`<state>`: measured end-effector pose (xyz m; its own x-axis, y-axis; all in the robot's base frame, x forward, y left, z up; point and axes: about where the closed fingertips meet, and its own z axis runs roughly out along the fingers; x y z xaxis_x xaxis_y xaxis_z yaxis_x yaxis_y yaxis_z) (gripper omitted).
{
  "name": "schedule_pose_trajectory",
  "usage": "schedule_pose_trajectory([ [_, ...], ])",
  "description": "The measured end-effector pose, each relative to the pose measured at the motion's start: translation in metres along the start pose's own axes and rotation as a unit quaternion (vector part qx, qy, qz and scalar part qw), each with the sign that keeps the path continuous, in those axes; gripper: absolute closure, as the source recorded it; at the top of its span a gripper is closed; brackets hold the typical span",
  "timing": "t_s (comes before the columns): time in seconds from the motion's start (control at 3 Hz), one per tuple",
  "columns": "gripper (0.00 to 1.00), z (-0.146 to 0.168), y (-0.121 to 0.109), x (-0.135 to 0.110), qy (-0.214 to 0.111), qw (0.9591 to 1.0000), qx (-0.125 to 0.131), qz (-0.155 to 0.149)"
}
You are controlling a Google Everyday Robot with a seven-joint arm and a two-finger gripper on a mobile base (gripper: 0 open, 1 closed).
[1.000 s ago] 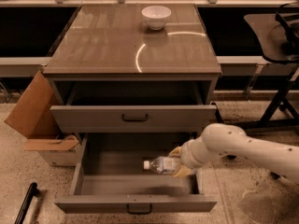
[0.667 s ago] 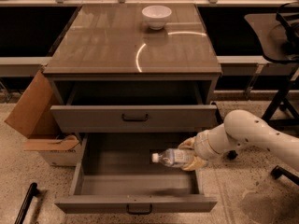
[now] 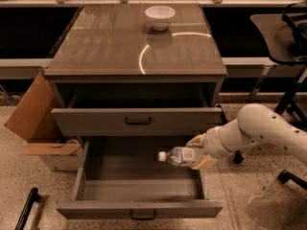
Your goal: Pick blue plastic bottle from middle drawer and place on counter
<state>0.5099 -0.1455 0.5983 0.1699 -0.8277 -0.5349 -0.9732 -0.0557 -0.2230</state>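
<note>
Grasping the blue plastic bottle (image 3: 176, 156) by its base end, the tool (image 3: 197, 152) holds it horizontal, cap pointing away, over the open middle drawer (image 3: 139, 209).

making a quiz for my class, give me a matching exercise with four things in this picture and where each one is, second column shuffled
1 blue plastic bottle
2 white bowl
3 cardboard box
4 tool

A on the floor, left of the middle drawer
B over the middle drawer's right side, gripping
C held sideways, cap pointing left
D on the counter, near the back

Pairs: 1-C, 2-D, 3-A, 4-B
</note>
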Motion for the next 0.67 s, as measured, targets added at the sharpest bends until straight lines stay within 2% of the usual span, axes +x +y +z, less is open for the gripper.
schedule_pose_trajectory([
  [0.33, 1.0, -0.062, -0.015, -0.028, -0.004, 0.9996, 0.01, -0.026],
  [0.67, 1.0, -0.121, -0.026, -0.057, -0.003, 0.9987, 0.008, -0.051],
])
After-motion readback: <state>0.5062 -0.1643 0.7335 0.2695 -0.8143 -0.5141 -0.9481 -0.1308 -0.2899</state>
